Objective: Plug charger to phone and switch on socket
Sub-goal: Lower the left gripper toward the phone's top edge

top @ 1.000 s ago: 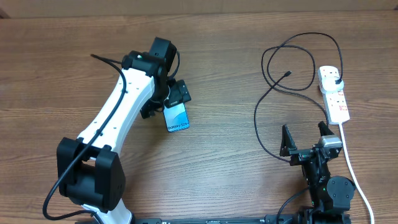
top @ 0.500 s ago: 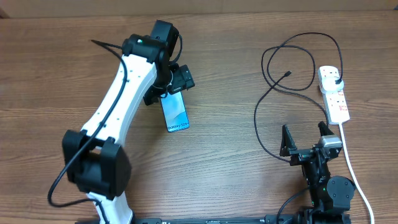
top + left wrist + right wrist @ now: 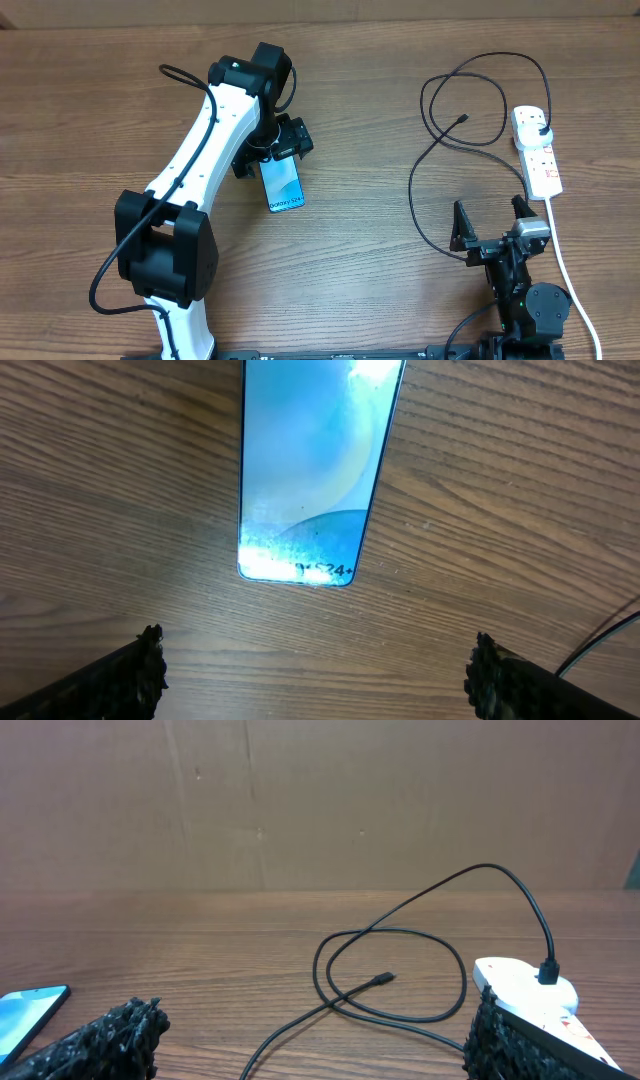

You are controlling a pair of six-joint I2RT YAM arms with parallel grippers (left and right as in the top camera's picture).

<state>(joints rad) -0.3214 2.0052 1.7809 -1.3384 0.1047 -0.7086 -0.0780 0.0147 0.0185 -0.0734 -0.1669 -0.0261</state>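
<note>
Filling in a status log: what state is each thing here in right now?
phone: flat on table, lit, no cable attached.
charger: plug in socket, connector tip loose on table.
socket: charger plugged in; switch position unreadable.
left gripper: open, over phone.
right gripper: open, empty.

Left wrist cam: the phone (image 3: 315,460) gets chopped off by the top edge and glare washes out most of its text. The left gripper (image 3: 317,660) only shows its fingertips (image 3: 140,670) before the bottom edge cuts them. Overhead, that gripper covers the phone's far end. Right wrist cam catches just a corner of the phone at the left edge, and the power strip (image 3: 520,978) disappears behind a finger (image 3: 515,1045) of the right gripper (image 3: 315,1025). The strip's switches are too small to read as on or off. Same for the cable (image 3: 463,120) tip, too tiny to identify. The white cord (image 3: 562,265) runs off the bottom.
</note>
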